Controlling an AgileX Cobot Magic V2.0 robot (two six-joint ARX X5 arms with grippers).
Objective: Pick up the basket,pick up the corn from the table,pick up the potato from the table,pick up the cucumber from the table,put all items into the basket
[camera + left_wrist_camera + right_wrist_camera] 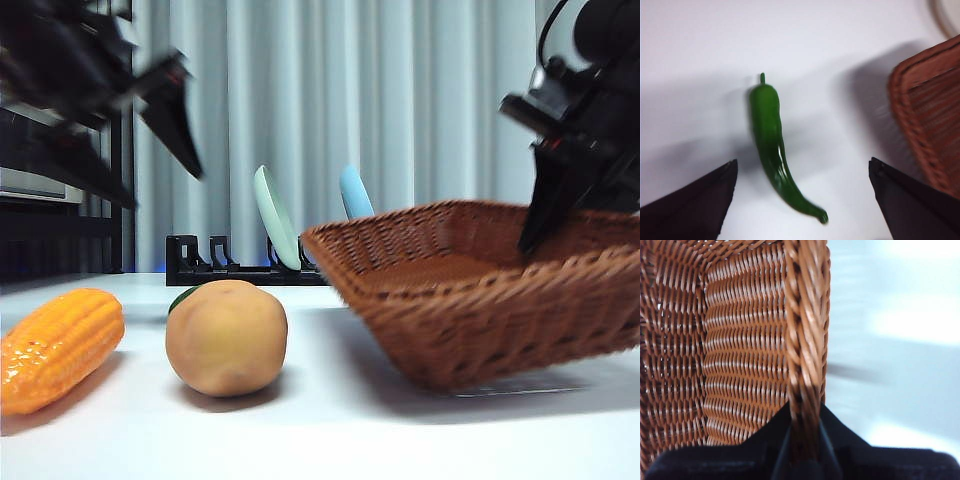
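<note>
The right gripper (802,440) is pinching the basket (470,300) rim, tipping it up at the right of the front view. The left gripper (802,200) is hanging wide open over the green cucumber (775,150). The corn (60,345) and potato (226,337) are lying at the lower left. Nothing is sitting inside yet.

Likely a lab tabletop setup: white table (330,440), pale curtain (420,100) backdrop, black plate rack (215,262) behind.
</note>
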